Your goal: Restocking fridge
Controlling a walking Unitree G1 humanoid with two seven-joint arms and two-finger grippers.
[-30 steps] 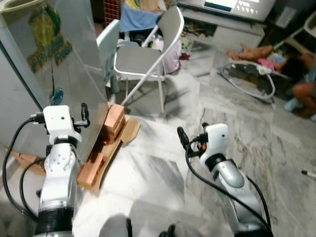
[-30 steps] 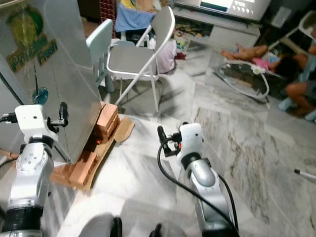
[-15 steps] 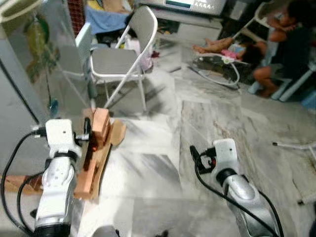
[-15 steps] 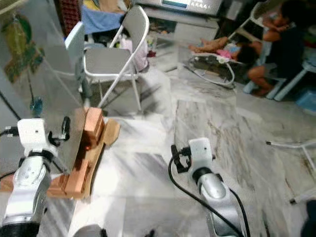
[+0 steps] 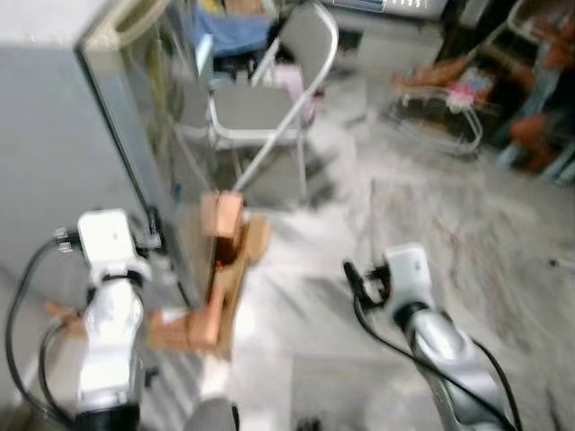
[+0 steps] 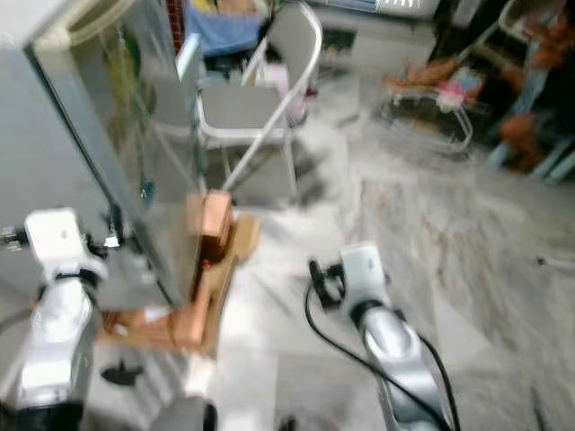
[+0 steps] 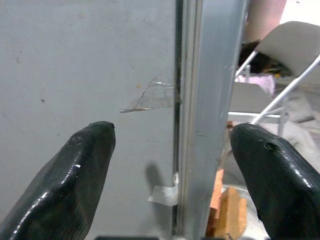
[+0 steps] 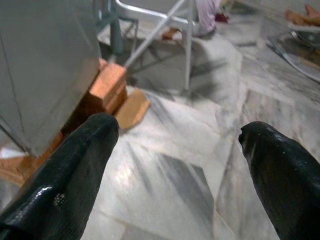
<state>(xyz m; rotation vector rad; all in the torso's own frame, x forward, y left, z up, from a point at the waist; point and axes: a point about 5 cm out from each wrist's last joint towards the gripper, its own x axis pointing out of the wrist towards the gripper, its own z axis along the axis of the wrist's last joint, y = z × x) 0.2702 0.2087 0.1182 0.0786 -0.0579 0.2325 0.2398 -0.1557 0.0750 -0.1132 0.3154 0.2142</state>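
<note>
Right, my left gripper (image 7: 170, 165) is up against the fridge (image 5: 63, 135), fingers spread wide apart, nothing between them but the grey side panel and the door's metal edge. One fingertip (image 7: 92, 145) sits over the flat grey panel, the other over the far side of that edge, so the seam runs straight down the gap. Just past the fingers a scrap of clear tape (image 7: 152, 97) is peeling off the panel, and a small white tab sits lower on the seam.

My right gripper (image 8: 177, 150) hangs over the marble floor (image 8: 190, 165), fingers also wide apart and holding nothing. Ahead of it and off to its left, the fridge's bottom corner rests on wooden blocks (image 8: 102, 87) with a piece of cardboard (image 8: 132, 107) poking out onto the floor.

Beyond those blocks stands a grey folding chair (image 5: 269, 108), close to the fridge door. Farther back, everything is blurred; I can make out a person (image 5: 539, 117) low down by a baby bouncer (image 5: 440, 108).
</note>
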